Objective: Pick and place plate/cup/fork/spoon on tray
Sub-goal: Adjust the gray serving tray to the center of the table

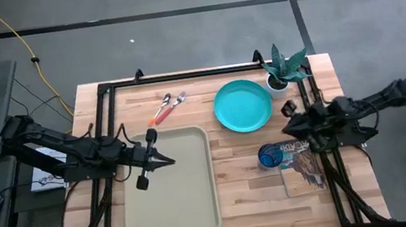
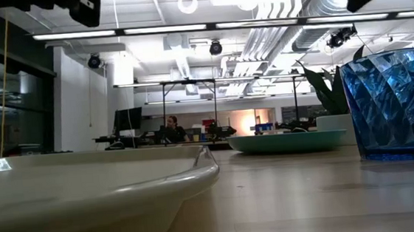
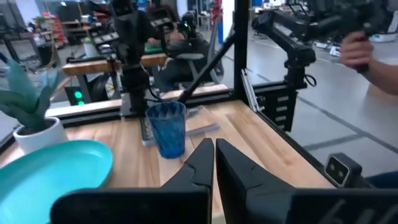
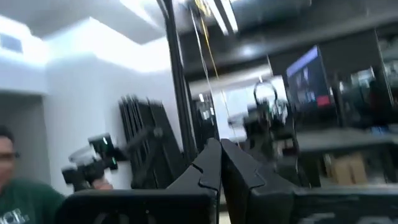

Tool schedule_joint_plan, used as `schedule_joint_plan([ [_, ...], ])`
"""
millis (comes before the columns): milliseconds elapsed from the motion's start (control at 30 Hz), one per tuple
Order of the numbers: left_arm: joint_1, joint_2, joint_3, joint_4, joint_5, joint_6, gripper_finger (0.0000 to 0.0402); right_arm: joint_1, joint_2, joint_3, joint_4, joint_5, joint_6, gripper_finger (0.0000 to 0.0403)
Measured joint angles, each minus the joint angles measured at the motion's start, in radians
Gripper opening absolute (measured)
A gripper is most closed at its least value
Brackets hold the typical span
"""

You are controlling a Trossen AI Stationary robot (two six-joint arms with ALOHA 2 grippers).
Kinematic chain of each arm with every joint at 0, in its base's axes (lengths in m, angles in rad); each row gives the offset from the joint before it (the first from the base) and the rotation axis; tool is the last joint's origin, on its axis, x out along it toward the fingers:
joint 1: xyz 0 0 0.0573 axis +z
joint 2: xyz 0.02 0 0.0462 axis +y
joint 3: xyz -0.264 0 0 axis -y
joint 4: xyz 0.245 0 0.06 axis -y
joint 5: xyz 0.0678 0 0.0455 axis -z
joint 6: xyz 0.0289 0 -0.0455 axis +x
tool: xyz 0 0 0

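Observation:
The beige tray [image 1: 192,202] lies on the table's near left part. The turquoise plate [image 1: 242,105] lies flat at the far right and also shows in the left wrist view [image 3: 56,171]. The blue cup [image 1: 270,155] stands upright near the plate [image 3: 168,127]. The fork and spoon [image 1: 169,106] lie side by side beyond the tray. My left gripper [image 1: 168,160] is shut and empty above the tray's far left part [image 3: 215,155]. My right gripper [image 1: 286,127] is shut and empty, above the table between plate and cup [image 4: 220,155].
A white pot with a green plant [image 1: 284,66] stands at the far right corner. A printed magazine [image 1: 305,169] lies at the right, beside the cup. Black frame rails [image 1: 182,75] run along the table's edges. A person's hand [image 3: 354,50] shows beyond the table.

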State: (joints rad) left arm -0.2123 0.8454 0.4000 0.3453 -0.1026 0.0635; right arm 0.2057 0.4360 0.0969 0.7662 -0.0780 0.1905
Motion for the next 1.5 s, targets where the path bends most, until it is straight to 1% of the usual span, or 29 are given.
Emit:
schedule_joint_plan([
  [133,0.000,-0.011,0.000,0.000,-0.038,0.000,0.0000,0.045,0.320,0.192,-0.006,-0.010,-0.006,0.0000],
  [267,0.000,-0.010,0.000,-0.004,-0.070,0.000,0.0000,0.085,0.592,0.439,-0.103,-0.029,-0.114,0.0000],
  [367,0.000,-0.010,0.000,-0.013,-0.112,-0.012,0.0000,0.092,0.764,0.632,-0.291,-0.015,-0.100,0.0000],
  [433,0.000,-0.010,0.000,-0.033,-0.162,-0.045,0.0000,0.090,0.862,0.775,-0.499,-0.010,-0.091,0.0000],
  [533,0.003,-0.010,0.000,-0.118,-0.237,-0.162,0.0000,0.092,1.001,0.956,-0.770,-0.009,-0.070,0.0000],
  [600,0.014,-0.010,0.000,-0.207,-0.264,-0.246,0.0000,0.100,1.094,1.032,-0.850,-0.010,-0.044,0.0000],
  [700,0.049,-0.008,0.000,-0.369,-0.264,-0.376,0.0000,0.110,1.209,1.101,-0.859,-0.040,-0.029,0.0000],
  [800,0.092,0.009,0.000,-0.515,-0.232,-0.530,0.0000,0.120,1.308,1.121,-0.859,-0.089,0.007,0.0000],
  [867,0.113,0.033,0.000,-0.555,-0.206,-0.602,0.0000,0.123,1.365,1.122,-0.847,-0.094,0.037,0.0000],
  [1000,0.130,0.102,0.000,-0.584,-0.179,-0.677,0.0000,0.123,1.482,1.126,-0.692,-0.102,0.138,0.0000],
  [1067,0.129,0.147,0.000,-0.599,-0.152,-0.704,0.0000,0.128,1.538,1.142,-0.667,-0.108,0.174,0.0000],
  [1200,0.129,0.246,0.000,-0.599,-0.110,-0.742,0.0000,0.150,1.634,1.237,-0.747,-0.088,0.198,0.0000],
  [1300,0.129,0.321,0.000,-0.607,-0.060,-0.747,0.0000,0.170,1.692,1.333,-0.863,-0.068,0.194,0.0000],
  [1400,0.125,0.379,0.000,-0.638,-0.047,-0.769,0.0000,0.192,1.741,1.427,-0.994,-0.024,0.177,0.0000],
  [1500,0.125,0.410,0.003,-0.656,-0.047,-0.778,0.0000,0.210,1.782,1.500,-1.106,0.015,0.169,0.0000],
])
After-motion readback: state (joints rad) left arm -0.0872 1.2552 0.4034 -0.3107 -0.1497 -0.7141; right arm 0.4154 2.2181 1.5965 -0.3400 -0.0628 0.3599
